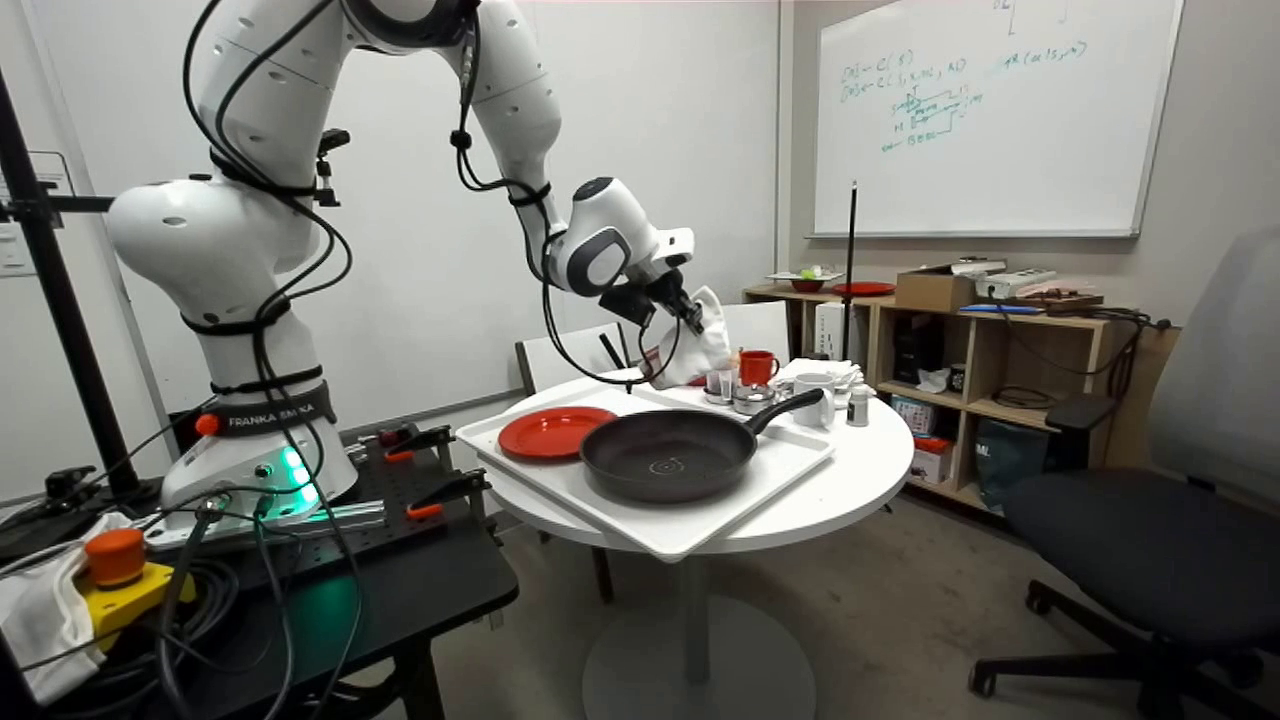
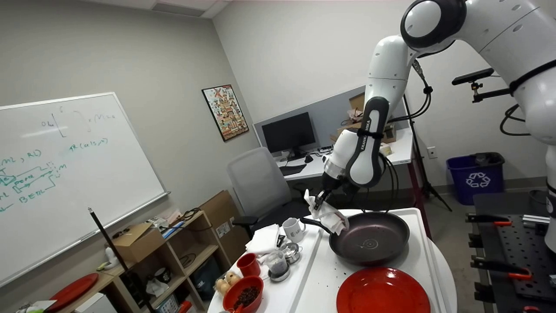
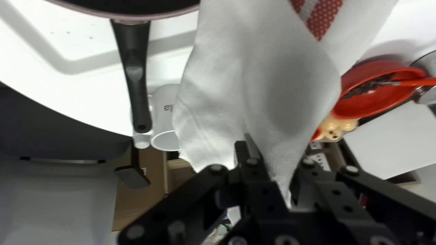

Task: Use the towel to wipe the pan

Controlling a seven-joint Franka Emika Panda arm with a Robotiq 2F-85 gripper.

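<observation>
You've got one towel (image 3: 265, 68) pinched in the tool (image 3: 274, 160), hanging near the pan (image 1: 670, 455)! It looks soft and light, likely limp, so a bunched hold suits; the pan should be rigid, perhaps slick, best steadied by its handle (image 1: 787, 409). One pan, one red plate (image 1: 553, 432), sharing the tray (image 1: 690, 525) on your worktop (image 1: 870, 480).

On my feed I read FRANKA on the black band (image 1: 275, 412) around the white robot arm's base (image 1: 225, 465) and along its dark elongated panel (image 2: 365, 143). A white recycling symbol (image 2: 478, 179) marks the blue plastic bin (image 2: 459, 187). Green handwriting (image 2: 88, 145) on the rectangular whiteboard (image 2: 87, 182) includes TR; much is illegible.
</observation>
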